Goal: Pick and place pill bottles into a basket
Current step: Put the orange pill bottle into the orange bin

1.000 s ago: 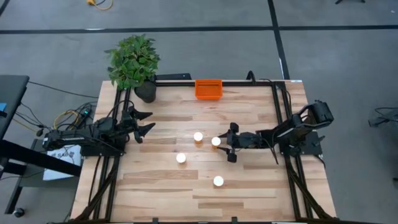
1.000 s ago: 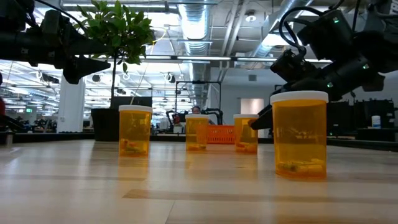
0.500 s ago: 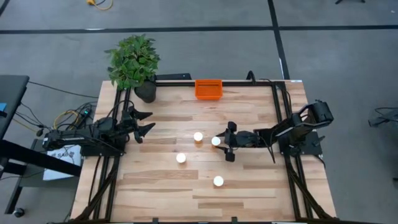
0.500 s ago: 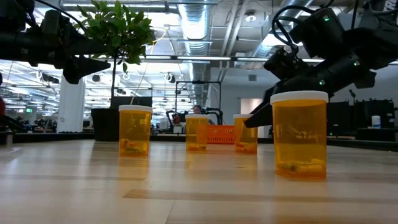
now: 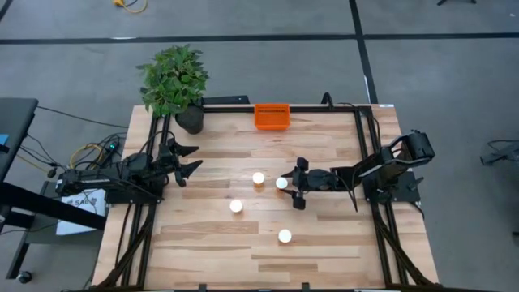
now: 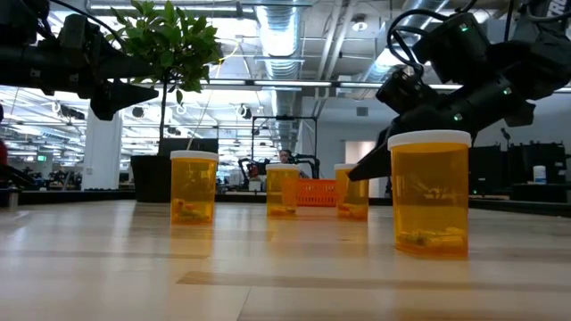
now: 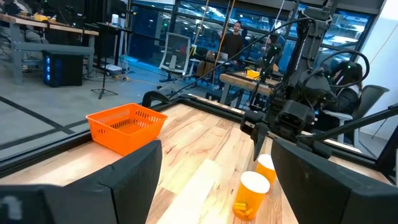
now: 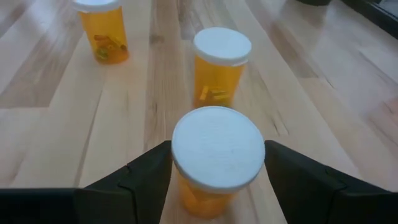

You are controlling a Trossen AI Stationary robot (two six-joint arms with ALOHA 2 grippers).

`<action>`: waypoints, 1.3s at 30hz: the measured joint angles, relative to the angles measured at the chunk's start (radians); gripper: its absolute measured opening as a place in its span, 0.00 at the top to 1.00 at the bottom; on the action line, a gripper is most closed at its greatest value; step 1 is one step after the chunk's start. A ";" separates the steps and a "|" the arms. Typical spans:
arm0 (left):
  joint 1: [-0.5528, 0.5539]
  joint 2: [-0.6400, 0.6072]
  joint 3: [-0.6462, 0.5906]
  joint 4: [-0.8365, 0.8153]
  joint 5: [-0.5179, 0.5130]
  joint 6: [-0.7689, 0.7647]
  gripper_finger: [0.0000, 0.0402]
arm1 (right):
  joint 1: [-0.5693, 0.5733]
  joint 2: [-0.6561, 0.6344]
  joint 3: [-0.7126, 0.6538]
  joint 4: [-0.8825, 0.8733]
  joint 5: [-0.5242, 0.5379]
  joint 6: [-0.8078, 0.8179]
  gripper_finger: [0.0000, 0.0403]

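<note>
Four pill bottles with white caps and amber bodies stand upright on the wooden table [image 5: 340,243]: one [image 5: 281,183], one [image 5: 258,178], one [image 5: 236,206] and one nearest the front edge [image 5: 285,236]. The orange basket [image 5: 272,115] sits at the far edge. My right gripper [image 5: 298,184] is open, low over the table. Its fingers stand on either side of the first bottle [image 8: 217,149] with their tips against its cap. My left gripper [image 5: 193,158] is open and empty at the table's left side.
A potted plant [image 5: 174,81] in a black pot stands at the far left corner, left of the basket. Black rails [image 5: 365,154] run along the table's sides. In the low view the front bottle [image 6: 430,192] stands large before the right arm.
My right gripper has moved a little toward the table's left edge, so its open fingers now reach around the nearest bottle. The bottles have stayed where they were.
</note>
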 joint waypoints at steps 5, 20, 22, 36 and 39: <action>0.000 0.000 0.000 0.000 0.000 0.000 0.27 | 0.000 0.000 0.000 0.000 0.001 0.012 0.49; 0.000 0.000 0.000 0.000 0.000 0.000 0.27 | -0.063 0.000 0.039 0.016 0.002 0.160 0.51; 0.000 0.000 0.000 0.000 0.000 0.000 0.27 | -0.081 0.000 0.060 0.016 0.002 0.160 0.53; 0.000 0.000 0.000 0.000 0.007 -0.001 0.27 | -0.282 0.000 0.200 0.015 0.002 0.135 0.52; 0.000 0.000 0.000 0.000 0.007 -0.001 0.27 | -0.333 0.000 0.230 0.015 0.002 0.135 0.53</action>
